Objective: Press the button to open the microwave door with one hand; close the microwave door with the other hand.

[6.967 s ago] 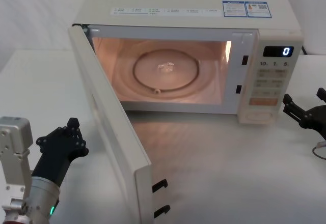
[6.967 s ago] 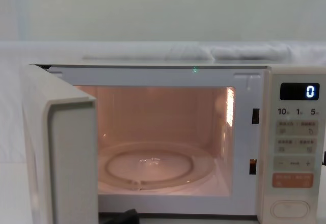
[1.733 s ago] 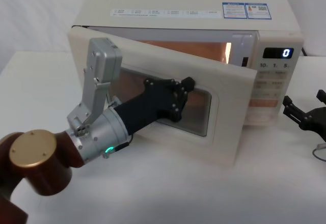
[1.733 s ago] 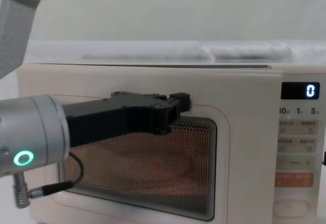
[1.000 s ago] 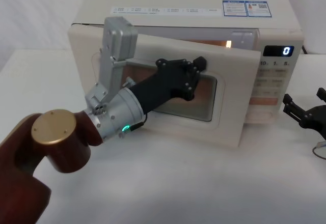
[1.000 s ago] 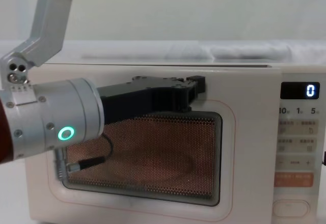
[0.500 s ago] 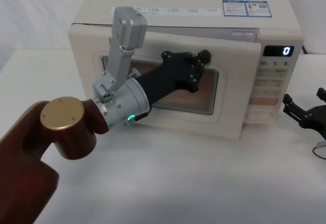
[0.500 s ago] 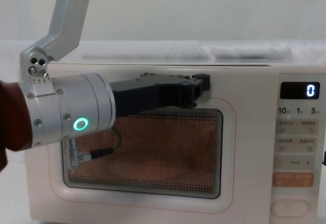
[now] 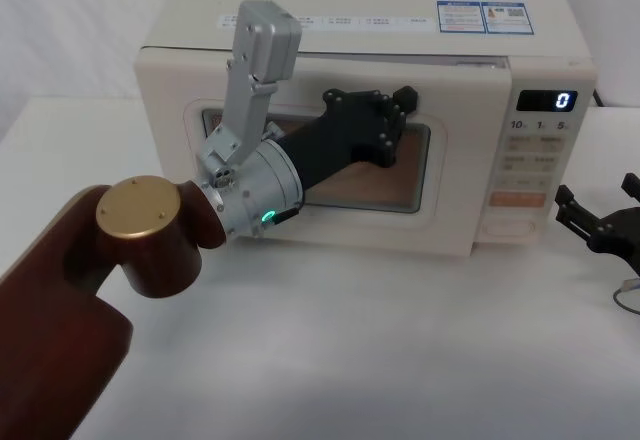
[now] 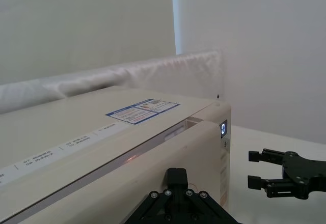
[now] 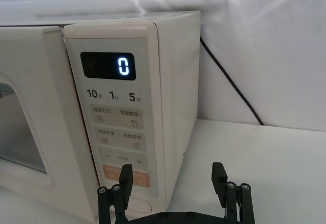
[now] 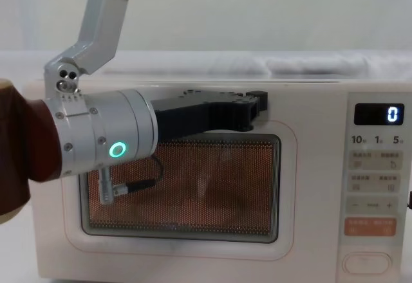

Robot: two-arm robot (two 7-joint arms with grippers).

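- While the microwave door [image 9: 345, 228] sits almost flush w/ the oven front, the left claw [image 9: 385, 120] is planted flat on its upper part, just above the window. I can't tell if this claw is clenched or released; it grips nothing, it only leans on the panel.
- Step in hand, as I judge it: the last bit of closing. Push straight fwd from the claw's contact spot, square to the panel, until the latch catches. A spot farther from the claw's own arm, toward the panel's free edge, would prob. give more leverage. Keep the force on the cream frame, not the window.
- The button [image 9: 508, 227] is well off to the far side of the left claw, low on the control panel. Steer clear of it, or the door may pop open again.
- The right claw [image 9: 600, 225] hangs released and empty over the table [image 9: 400, 350], beside the control panel and near the button.
- Chest view: the door [image 12: 302, 186] reads as shut, and the left claw [image 12: 254, 109] is on its top band.
- Left wrist view adds what that hides: a thin lit seam [image 10: 133, 158] ahead of the claw [image 10: 175, 183], btw door top and housing, so prob. not latched yet.
- Right wrist view gives the right claw [image 11: 172, 172] spread wide, w/ the display [image 11: 108, 65] reading 0 beyond it.
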